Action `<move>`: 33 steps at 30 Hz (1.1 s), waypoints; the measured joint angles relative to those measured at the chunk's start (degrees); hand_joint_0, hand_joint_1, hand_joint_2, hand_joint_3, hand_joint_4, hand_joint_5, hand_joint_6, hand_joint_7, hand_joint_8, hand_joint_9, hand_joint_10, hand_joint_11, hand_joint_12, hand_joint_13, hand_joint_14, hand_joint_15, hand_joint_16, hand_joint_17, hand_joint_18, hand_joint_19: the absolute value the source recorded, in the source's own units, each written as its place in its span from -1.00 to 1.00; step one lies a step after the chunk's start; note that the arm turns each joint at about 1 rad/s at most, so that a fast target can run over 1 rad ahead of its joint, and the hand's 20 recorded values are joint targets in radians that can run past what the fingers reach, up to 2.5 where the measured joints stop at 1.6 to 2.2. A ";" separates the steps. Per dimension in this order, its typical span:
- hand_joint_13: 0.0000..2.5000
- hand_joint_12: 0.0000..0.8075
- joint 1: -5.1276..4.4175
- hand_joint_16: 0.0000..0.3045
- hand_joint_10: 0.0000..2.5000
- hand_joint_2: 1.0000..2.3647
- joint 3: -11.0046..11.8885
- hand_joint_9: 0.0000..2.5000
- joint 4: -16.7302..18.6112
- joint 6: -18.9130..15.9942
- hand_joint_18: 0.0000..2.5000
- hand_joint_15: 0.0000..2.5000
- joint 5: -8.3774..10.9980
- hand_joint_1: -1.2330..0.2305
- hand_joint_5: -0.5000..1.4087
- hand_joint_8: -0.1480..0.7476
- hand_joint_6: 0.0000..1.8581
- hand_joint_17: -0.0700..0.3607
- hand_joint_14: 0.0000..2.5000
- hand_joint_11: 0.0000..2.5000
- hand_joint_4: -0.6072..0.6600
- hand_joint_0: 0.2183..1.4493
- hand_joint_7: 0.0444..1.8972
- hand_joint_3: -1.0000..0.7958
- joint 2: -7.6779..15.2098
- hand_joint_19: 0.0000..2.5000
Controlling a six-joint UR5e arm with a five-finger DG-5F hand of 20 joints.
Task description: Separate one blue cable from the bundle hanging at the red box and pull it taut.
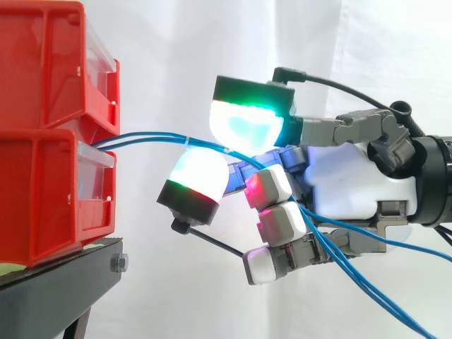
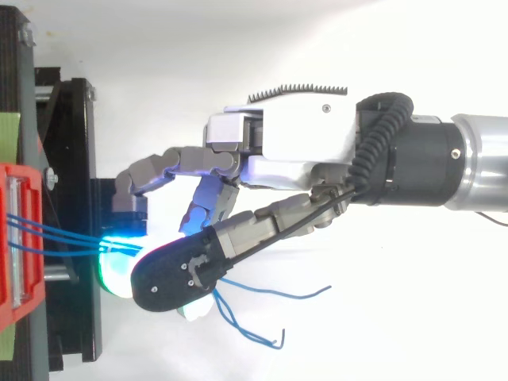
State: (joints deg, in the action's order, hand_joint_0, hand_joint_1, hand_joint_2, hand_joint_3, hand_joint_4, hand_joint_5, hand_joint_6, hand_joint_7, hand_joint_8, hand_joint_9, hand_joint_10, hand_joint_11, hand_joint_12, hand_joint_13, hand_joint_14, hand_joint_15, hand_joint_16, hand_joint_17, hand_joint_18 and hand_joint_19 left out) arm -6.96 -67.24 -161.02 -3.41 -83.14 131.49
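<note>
Three thin blue cables (image 1: 148,135) come out between the two stacked red bins (image 1: 42,198) at the left and run right in a shallow arc. My hand (image 1: 346,183) is level with them. A green and cyan glowing pad (image 1: 247,120) sits above the cables and a white pad (image 1: 198,173) below, pinching them just right of the bins. Whether one cable or the whole bundle is pinched is hidden. Past the pinch the cables cross the palm and sag to the lower right (image 1: 381,296). From above, the cables (image 2: 55,234) reach the hand (image 2: 286,135), and loose ends (image 2: 270,294) trail beneath it.
The red bins (image 2: 16,238) stand on a black stand (image 1: 56,282) at the left edge. A white curtain forms the background. The other fingers curl below the pinch, close to the sagging cables.
</note>
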 measured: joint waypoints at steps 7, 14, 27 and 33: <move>-0.02 -0.07 0.14 -0.79 -0.98 -0.98 0.00 -0.05 -0.08 0.34 -0.33 -0.51 0.06 -0.40 -0.60 0.13 -0.46 -0.34 -0.98 -0.43 0.35 -0.06 0.33 -0.26 0.00 -0.66; 0.00 -0.08 0.46 -0.79 -0.98 -1.00 0.00 -0.02 -0.25 1.33 -0.29 -0.51 0.09 -0.23 -0.59 0.14 -0.46 -0.34 -0.98 -0.40 0.38 -0.28 0.39 -0.44 -0.01 -0.66; 0.03 -0.07 1.95 -0.77 -0.98 -0.97 2.17 0.03 -4.36 2.98 -0.28 -0.50 0.03 -0.08 -0.57 0.15 -0.46 -0.31 -0.98 -0.40 0.32 -0.20 0.38 -0.05 -0.05 -0.62; 0.04 -0.05 2.97 -0.77 -0.98 -0.97 5.00 0.04 -7.12 3.72 -0.28 -0.49 -0.12 -0.25 -0.58 0.17 -0.46 -0.31 -0.98 -0.39 0.32 -0.12 0.43 0.01 -0.07 -0.61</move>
State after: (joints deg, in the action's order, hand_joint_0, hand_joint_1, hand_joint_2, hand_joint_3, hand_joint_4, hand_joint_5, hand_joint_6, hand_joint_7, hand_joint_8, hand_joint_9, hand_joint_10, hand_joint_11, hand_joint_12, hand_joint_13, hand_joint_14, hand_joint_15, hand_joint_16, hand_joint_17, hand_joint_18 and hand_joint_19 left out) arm -3.99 -62.24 -168.13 0.31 -83.26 131.42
